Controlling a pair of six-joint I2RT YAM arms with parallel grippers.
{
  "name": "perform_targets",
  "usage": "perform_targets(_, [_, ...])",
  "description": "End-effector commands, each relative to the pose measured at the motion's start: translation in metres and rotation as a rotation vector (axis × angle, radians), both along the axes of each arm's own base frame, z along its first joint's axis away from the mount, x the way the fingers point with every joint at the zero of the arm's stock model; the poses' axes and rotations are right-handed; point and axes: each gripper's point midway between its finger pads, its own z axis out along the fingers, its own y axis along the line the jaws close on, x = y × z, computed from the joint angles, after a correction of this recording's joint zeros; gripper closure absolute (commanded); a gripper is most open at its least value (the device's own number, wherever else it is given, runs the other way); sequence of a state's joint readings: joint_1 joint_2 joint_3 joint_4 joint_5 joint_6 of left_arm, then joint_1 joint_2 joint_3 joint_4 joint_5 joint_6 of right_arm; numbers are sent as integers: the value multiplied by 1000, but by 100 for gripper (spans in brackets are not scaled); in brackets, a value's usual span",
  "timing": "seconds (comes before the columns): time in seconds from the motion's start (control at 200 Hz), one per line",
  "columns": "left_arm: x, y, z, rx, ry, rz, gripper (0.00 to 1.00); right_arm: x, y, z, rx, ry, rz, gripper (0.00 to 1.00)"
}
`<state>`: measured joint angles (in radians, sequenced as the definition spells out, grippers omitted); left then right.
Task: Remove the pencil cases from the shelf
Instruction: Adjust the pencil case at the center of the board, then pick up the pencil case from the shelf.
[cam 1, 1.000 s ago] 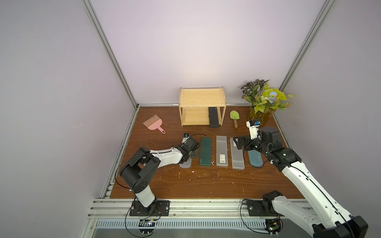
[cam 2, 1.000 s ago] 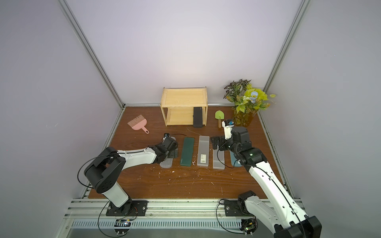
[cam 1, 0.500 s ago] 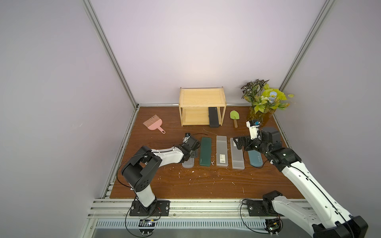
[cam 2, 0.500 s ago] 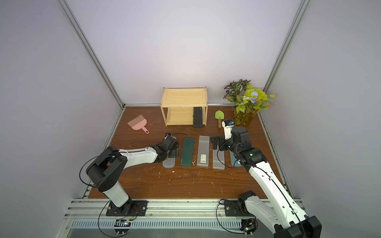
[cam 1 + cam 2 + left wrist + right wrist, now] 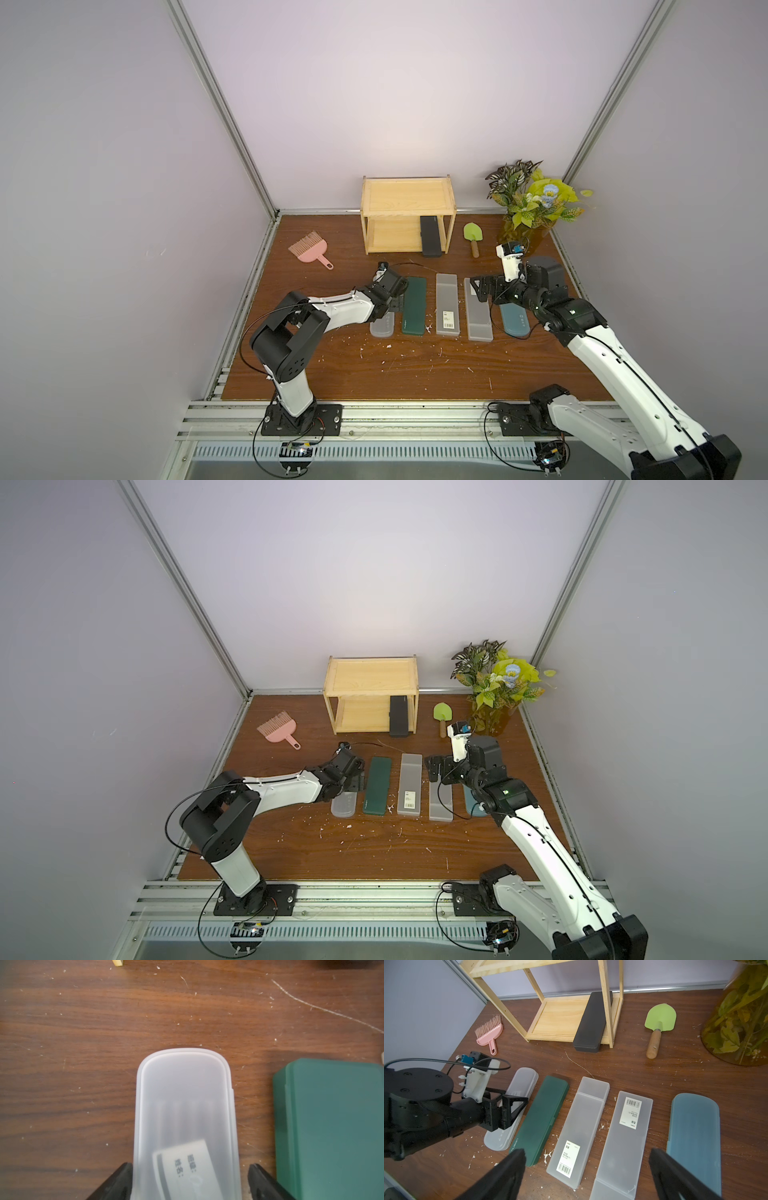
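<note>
Left end effector (image 5: 190, 1184) and right end effector (image 5: 587, 1155) apparently gape.

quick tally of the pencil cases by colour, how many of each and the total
frosted grey cases: 2
clear case: 1
dark green case: 1
teal case: 1
black case: 1
total: 6
</note>
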<state>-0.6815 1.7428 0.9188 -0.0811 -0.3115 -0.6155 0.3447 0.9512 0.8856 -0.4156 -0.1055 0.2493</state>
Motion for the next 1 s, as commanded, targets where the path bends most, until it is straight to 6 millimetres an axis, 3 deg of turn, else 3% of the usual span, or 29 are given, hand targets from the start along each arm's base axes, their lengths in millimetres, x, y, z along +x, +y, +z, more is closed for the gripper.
perform_targets(0.0, [-2,4,-8,17,29,-2,12,3,-4,0,-19,-17,-9,1])
perform_targets(0.135, [-3,8,-5,25,21,14,7,3,-3,-1,-20,-16,-8,0])
perform_targets(0.225, [1,9,7,22,-13,22,1,4,-2,-2,-19,-13,-6,1])
perform_targets(0.49, [25,-7,73,-21,-128,-5,1,5,-2,2,-15,-21,-5,1])
perform_targets(0.681, [43,-48,107,-162,-215,-108,1,6,-3,3,-17,-34,-11,0])
perform_targets(0.851, [67,-80,105,-159,-269,-117,1,7,-4,10,-11,-54,-20,0])
perform_targets(0.996, [86,-115,101,-183,-315,-137,1,4,-21,28,-42,-118,-91,0])
